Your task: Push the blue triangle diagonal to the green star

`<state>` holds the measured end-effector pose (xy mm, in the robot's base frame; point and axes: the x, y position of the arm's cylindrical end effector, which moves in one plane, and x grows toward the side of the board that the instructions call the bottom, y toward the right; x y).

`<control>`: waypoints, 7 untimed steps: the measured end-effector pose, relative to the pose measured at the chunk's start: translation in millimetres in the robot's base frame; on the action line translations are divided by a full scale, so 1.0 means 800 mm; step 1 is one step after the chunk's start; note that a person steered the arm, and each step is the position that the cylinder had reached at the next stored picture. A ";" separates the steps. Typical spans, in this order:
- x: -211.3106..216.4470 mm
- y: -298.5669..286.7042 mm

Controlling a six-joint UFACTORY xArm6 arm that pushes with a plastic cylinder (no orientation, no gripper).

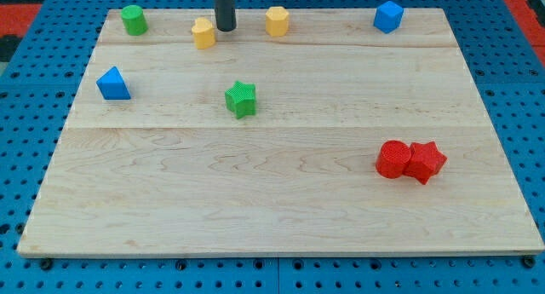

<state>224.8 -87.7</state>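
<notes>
The blue triangle [112, 83] sits near the board's left edge, in the upper half. The green star [241, 99] lies to its right and slightly lower, left of the board's centre. My tip [225, 28] is at the view's top, just right of a yellow block [203, 32], well above the green star and far up-right of the blue triangle. It touches neither task block.
A green cylinder [133, 20] stands at the top left. A yellow hexagon-like block [277, 21] sits right of my tip. A blue cube [387, 16] is at top right. A red cylinder [392, 158] and red star [424, 162] touch at the right.
</notes>
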 end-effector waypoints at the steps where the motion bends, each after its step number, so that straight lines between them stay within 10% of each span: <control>1: 0.014 -0.051; 4: 0.105 -0.178; 7: 0.239 -0.108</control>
<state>416.0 -174.3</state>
